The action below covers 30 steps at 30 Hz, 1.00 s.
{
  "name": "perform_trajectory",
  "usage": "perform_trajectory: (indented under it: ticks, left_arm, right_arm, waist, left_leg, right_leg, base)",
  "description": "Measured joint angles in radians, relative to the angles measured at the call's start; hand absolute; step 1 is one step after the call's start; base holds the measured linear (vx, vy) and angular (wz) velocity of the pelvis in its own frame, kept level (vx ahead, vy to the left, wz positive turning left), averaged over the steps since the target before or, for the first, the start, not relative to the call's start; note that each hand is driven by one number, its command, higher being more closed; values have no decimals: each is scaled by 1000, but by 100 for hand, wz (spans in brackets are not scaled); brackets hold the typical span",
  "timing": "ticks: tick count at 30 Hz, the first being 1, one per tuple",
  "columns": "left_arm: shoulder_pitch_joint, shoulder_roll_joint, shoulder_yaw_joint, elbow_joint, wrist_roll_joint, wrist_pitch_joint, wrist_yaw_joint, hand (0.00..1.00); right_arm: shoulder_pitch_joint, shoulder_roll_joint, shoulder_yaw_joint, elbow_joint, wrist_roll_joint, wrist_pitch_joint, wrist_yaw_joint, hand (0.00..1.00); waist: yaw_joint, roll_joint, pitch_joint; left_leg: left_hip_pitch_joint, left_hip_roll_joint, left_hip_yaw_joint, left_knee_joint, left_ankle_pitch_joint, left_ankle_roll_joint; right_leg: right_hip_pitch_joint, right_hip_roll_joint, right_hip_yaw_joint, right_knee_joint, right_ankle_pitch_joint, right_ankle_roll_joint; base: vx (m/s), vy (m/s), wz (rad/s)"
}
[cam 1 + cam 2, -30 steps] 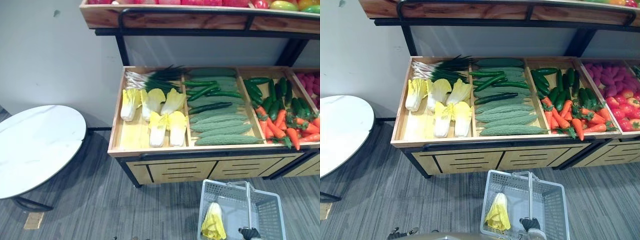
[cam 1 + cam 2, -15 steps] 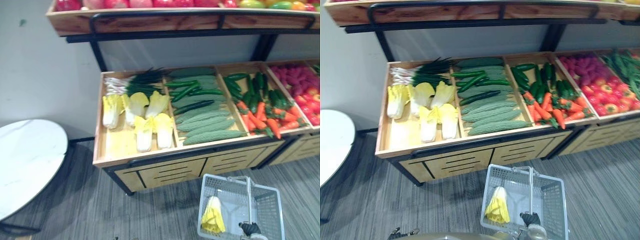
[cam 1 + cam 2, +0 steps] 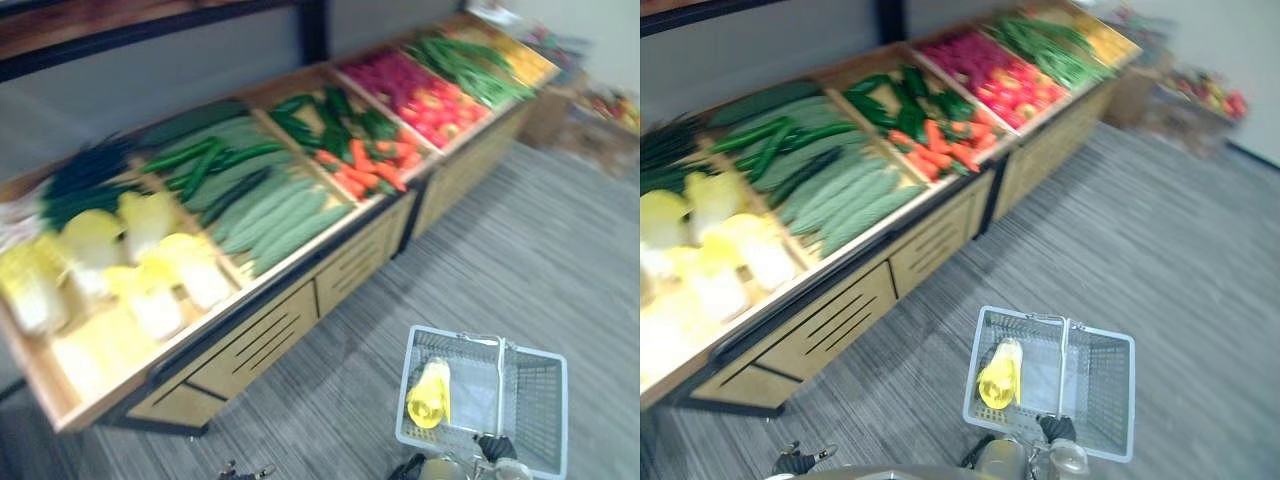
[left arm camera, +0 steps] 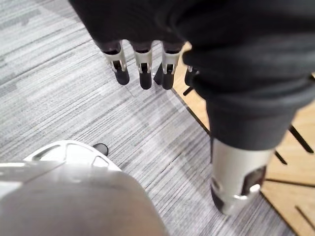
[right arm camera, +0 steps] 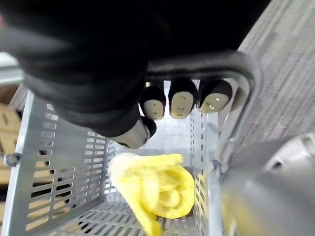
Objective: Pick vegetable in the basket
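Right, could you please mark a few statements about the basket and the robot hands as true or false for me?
1. The grey perforated plastic basket holds a yellow leafy cabbage. True.
2. The right robot hand is curled round the basket's metal handle. True.
3. The left robot hand holds an orange carrot. False: it holds nothing, its fingers relaxed above the grey floor.
4. The basket stands on top of the vegetables. False: it is over the floor, in front of the wooden vegetable stand.
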Motion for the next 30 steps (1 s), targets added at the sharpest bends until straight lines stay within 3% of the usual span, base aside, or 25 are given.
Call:
perform_trajectory:
  ticks: [1,2,5,9,10,12,14,15,16,18,19,21,23,24,25,27,30]
  left_arm:
    - [-20,-2,-1,-2,0,-1,-1,0]
    - [-37,-2,0,-5,0,-1,-1,0]
    - [-60,-11,-1,-2,-1,-1,-2,0]
    - [-79,-18,1,-5,-1,-6,-3,0]
    - [-86,-26,15,-4,-1,-8,-2,0]
    - [-89,-27,34,-3,-2,-2,0,0]
    - [-87,-29,46,-8,-3,-6,0,0]
    - [-83,-40,38,-14,-2,-10,3,0]
    - [-83,-55,29,-23,-4,-12,5,0]
    - [-81,-57,17,-28,-13,-20,8,0]
    - [-80,-53,10,-30,-13,-26,7,0]
    - [-79,-52,9,-38,-13,-31,6,0]
    - [-77,-52,10,-44,-12,-31,6,0]
    - [-68,-54,10,-42,-12,-31,6,0]
    - [-71,-47,15,-41,-16,-29,6,0]
    - [-60,-15,8,-41,-10,-29,7,0]
    - [-59,10,-6,-18,-9,-22,8,0]
  right_arm:
    - [-8,-3,-1,11,0,11,-1,100]
    - [-7,-7,-1,26,0,13,-1,100]
    - [-8,-10,1,42,12,38,-9,100]
    - [-4,-2,2,41,12,35,-10,100]
    - [-2,-5,0,42,12,34,-10,100]
    - [2,4,0,57,13,35,-12,100]
    - [1,-3,3,71,13,34,-17,100]
    - [-8,-27,18,74,12,34,-18,100]
    - [-23,-51,27,78,11,32,-19,100]
    - [-27,-66,28,82,11,30,-18,100]
    - [-22,-65,26,83,11,29,-17,100]
    - [-14,-62,14,84,12,29,-17,100]
    - [-6,-63,-4,84,12,30,-17,100]
    - [-1,-68,-6,82,13,30,-17,100]
    - [-2,-70,-13,83,13,30,-19,100]
    - [6,-36,-12,80,13,14,-15,100]
    - [9,-19,-12,78,13,7,-16,100]
  waist:
    - [-13,-22,7]
    - [-12,-33,21]
    - [-32,-4,37]
    - [-37,-27,36]
    - [-38,-13,35]
    - [-36,-17,37]
    - [-33,-22,38]
    - [-30,-14,43]
    - [-30,3,48]
    - [-24,7,48]
    - [-23,7,48]
    - [-24,7,48]
    - [-24,11,46]
    - [-24,35,41]
    - [-24,38,41]
    - [-20,-8,29]
    - [-7,-36,18]
  left_leg:
    - [-5,-11,51,15,14,-29]
    - [-1,-16,69,34,15,-31]
    - [28,42,120,79,33,-32]
    - [-13,36,102,112,18,-46]
    - [-31,50,113,130,64,-23]
    - [-6,101,144,249,50,-25]
    - [-18,165,56,431,51,-15]
    - [-75,147,-130,493,1,-9]
    - [-130,60,-356,461,-76,-10]
    - [-176,-55,-574,375,-129,-11]
    - [-191,-78,-646,315,-130,-11]
    - [-238,-71,-731,229,-122,-17]
    - [-263,-67,-804,132,-76,-22]
    - [-269,-51,-839,78,-23,-35]
    - [-268,-61,-843,91,2,-44]
    - [-255,-114,-796,80,-34,-25]
    - [-248,-170,-785,82,-55,13]
  right_leg:
    - [-5,-39,-43,58,-102,6]
    - [-4,-55,-65,67,-129,23]
    - [32,63,5,-68,-55,-19]
    - [52,97,85,-187,12,-40]
    - [54,115,102,-203,22,-39]
    - [72,129,141,-210,25,-35]
    - [105,133,212,-234,33,-36]
    - [105,131,278,-238,38,-33]
    - [100,116,338,-240,46,-27]
    - [100,94,413,-250,62,-10]
    - [102,89,450,-253,66,-3]
    - [104,87,497,-274,70,9]
    - [100,79,533,-289,78,46]
    - [98,84,552,-291,79,75]
    - [104,71,568,-299,76,98]
    - [117,8,555,-324,97,120]
    - [119,-48,539,-324,115,148]
  base:
    - [-58,-208,-137]
    - [-4,-202,-105]
    - [9,-185,-92]
    - [-24,-121,-69]
    - [-90,-33,-71]
    - [-25,9,-70]
    - [6,48,-90]
    - [14,111,-132]
    - [16,134,-139]
    - [26,158,-132]
    - [34,157,-115]
    - [62,254,-83]
    - [87,294,-66]
    - [68,233,-54]
    - [101,283,-48]
    - [165,322,-27]
    - [152,240,-6]
